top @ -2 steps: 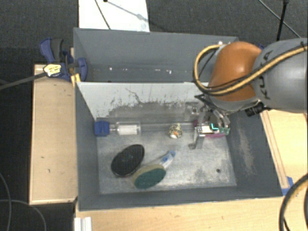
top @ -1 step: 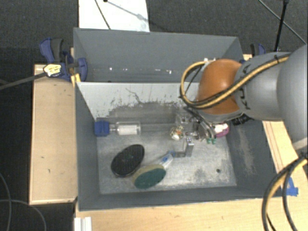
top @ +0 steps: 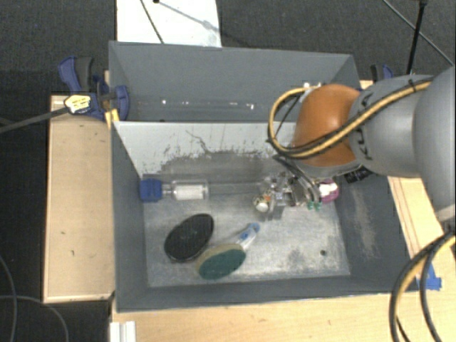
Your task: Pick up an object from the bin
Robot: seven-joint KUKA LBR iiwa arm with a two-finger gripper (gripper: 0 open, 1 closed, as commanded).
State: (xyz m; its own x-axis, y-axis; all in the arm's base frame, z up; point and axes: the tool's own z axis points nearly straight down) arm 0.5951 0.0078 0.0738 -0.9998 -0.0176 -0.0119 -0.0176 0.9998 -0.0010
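In the camera view the end effector (top: 281,197) sits low over the floor of the bin (top: 235,84), right of centre. Whether it is released or clenched cannot be told. A small pink thing (top: 328,191) lies just to its right. The clear blue-capped bottle (top: 174,190) lies well to its left, and the green round scrubber (top: 221,262) and black disc (top: 189,236) lie nearer the front left

You see a grey bin (top: 235,84) holding a clear bottle (top: 187,190) with a blue cap (top: 149,189), 1 black disc (top: 189,236), 1 dark green disc (top: 221,262).
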